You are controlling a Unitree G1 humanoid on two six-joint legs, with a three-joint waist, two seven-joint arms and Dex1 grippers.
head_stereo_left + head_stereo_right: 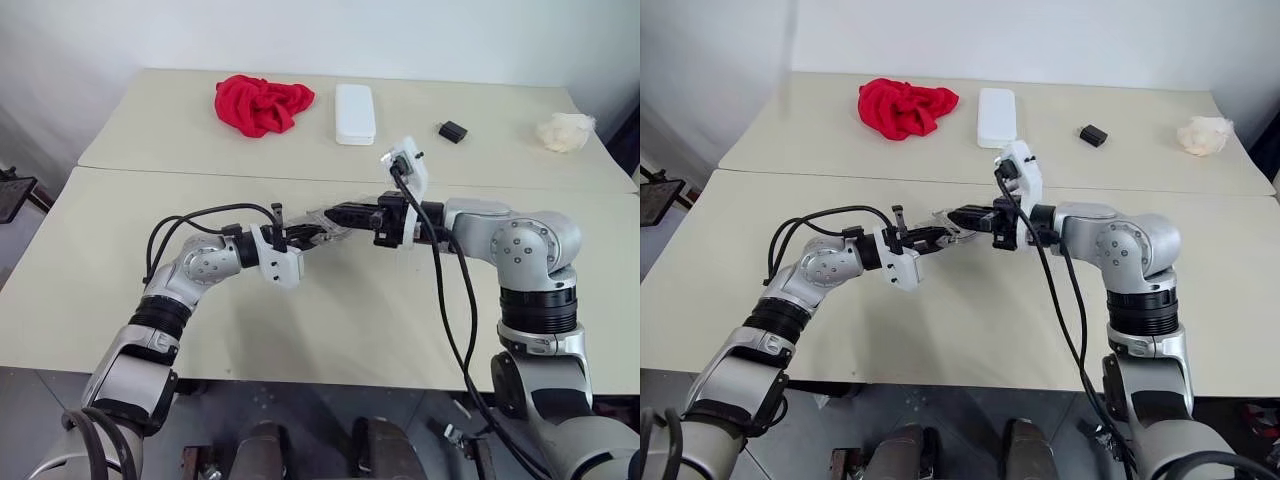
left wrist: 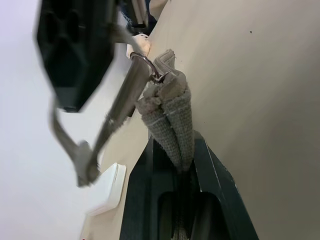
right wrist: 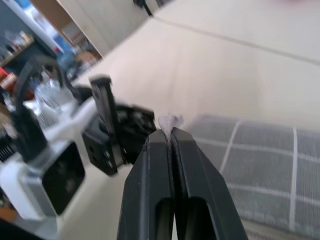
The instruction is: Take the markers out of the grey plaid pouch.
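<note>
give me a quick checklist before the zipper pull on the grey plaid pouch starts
1. Left hand clamped on the grey plaid pouch: ok.
2. Right hand shut on the zipper tab: ok.
3. Pouch held up between both hands, off the table: ok.
4. Zip already open: cannot tell.
5. Markers inside the pouch: cannot tell.
6. Red cloth and white case away from the hands: ok.

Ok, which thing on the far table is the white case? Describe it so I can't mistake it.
On the far table, look along the middle of the row of things. The white case is a flat, hard rectangle with rounded corners, lying just right of the crumpled red cloth and left of the small black block.
</note>
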